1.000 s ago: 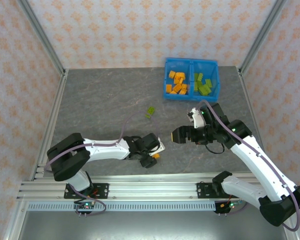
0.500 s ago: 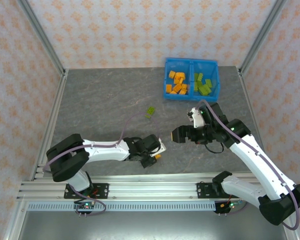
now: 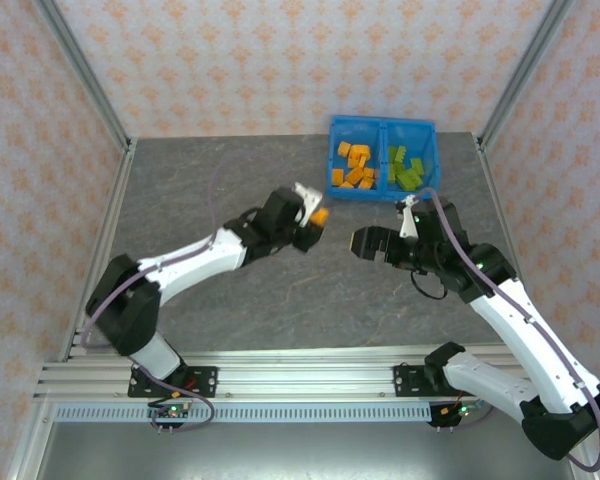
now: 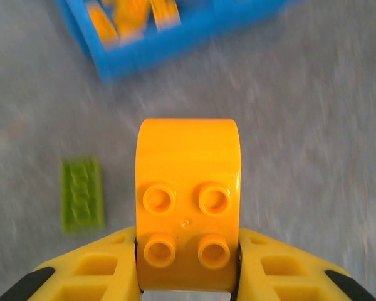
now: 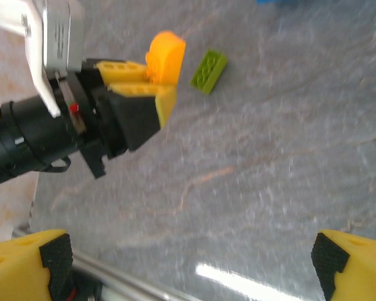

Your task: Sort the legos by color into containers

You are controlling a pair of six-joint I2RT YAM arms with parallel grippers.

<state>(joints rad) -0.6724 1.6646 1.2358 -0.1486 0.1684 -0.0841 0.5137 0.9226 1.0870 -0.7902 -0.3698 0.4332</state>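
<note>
The left hand [image 3: 312, 219] is pinching an orange brick [image 4: 188, 188] by its flat side walls. Its fingers are pressing in on both sides and holding it clear above the surface [image 3: 210, 180]. The blue bin [image 4: 175, 53] is lying ahead of that hand, with its orange-filled compartment [image 3: 354, 166] the nearer one. A green brick [image 4: 83, 194] is resting on the surface below, to the hand's left. The right hand [image 3: 361, 243] is hanging spread wide, holding nothing. The brick is looking light, rigid and slick, so a squeeze on its parallel sides is likely suiting it best.
</note>
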